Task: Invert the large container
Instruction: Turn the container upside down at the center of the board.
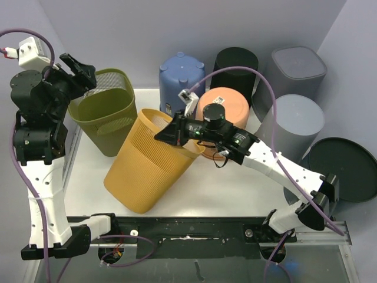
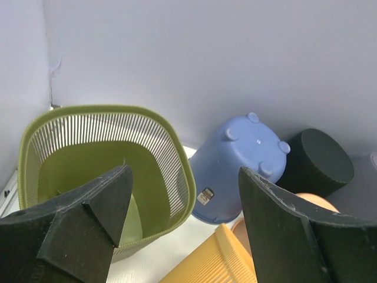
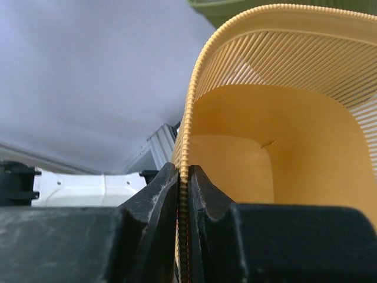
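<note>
Clamped on the tilted yellow basket's thin rim with right claw, left claw gaping at 10 o'clock; could slip mid-flip onto green basket.

**White shells, black joints, purple cables**

Both arms wear glossy white plastic link shells with chunky black joint housings. A purple cable trails off each. The left gripper has wide matte-black wedge fingers, edges kinda scuffed; the right gripper has the same black ones. There's a little white box module with a red-wired plug on the left, and tiny green lights on the right wrist.
</note>
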Tool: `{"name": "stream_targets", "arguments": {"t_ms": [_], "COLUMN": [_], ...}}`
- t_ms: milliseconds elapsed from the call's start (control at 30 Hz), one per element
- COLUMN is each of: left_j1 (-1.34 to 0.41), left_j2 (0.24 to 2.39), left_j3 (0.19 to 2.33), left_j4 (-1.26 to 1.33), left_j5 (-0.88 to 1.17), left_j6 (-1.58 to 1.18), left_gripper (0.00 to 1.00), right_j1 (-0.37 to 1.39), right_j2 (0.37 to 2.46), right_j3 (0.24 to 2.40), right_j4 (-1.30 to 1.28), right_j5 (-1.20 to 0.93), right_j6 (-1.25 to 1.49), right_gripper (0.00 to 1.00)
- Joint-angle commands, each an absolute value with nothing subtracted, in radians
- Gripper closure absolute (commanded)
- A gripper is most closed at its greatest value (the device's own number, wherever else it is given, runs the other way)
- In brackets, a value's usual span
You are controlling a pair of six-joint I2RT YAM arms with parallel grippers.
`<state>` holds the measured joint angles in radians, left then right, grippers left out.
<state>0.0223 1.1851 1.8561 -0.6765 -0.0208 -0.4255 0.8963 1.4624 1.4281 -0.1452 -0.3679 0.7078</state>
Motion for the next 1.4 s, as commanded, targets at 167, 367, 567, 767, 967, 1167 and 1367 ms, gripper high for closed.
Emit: {"name": "stream_targets", "arguments": {"t_ms": [167, 367, 567, 767, 967, 1167, 1367], "left_j1": [0.026, 0.018, 0.014, -0.002, -0.077, -0.174, -0.175], "left_j2": [1.197, 1.179, 1.169, 1.152, 1.096, 0.975, 0.924], "left_j3": [1.785, 1.704, 1.658, 1.565, 1.409, 1.330, 1.317], "left_j4": [-0.621, -0.610, -0.598, -0.565, -0.597, -0.746, -0.971], "left_j5": [0.056, 0.071, 0.096, 0.175, 0.161, -0.005, -0.138], "left_j6": [-0.437, -0.437, -0.452, -0.501, -0.541, -0.571, -0.557], "left_gripper": [0.28, 0.28, 0.28, 0.28, 0.29, 0.29, 0.29], "right_j1": [0.862, 0.868, 0.902, 0.915, 0.910, 0.914, 0.916], "right_j2": [1.315, 1.283, 1.280, 1.297, 1.245, 1.253, 1.302], "right_j3": [1.245, 1.165, 1.154, 1.246, 1.332, 1.370, 1.388], "right_j4": [-0.047, -0.240, -0.385, -0.630, -0.725, -0.698, -0.667], "right_j5": [-0.118, -0.019, 0.001, 0.058, 0.120, 0.067, 0.032], "right_j6": [0.865, 0.878, 0.828, 0.705, 0.674, 0.677, 0.658], "right_gripper": [1.00, 0.87, 0.64, 0.25, 0.11, 0.19, 0.44]}}
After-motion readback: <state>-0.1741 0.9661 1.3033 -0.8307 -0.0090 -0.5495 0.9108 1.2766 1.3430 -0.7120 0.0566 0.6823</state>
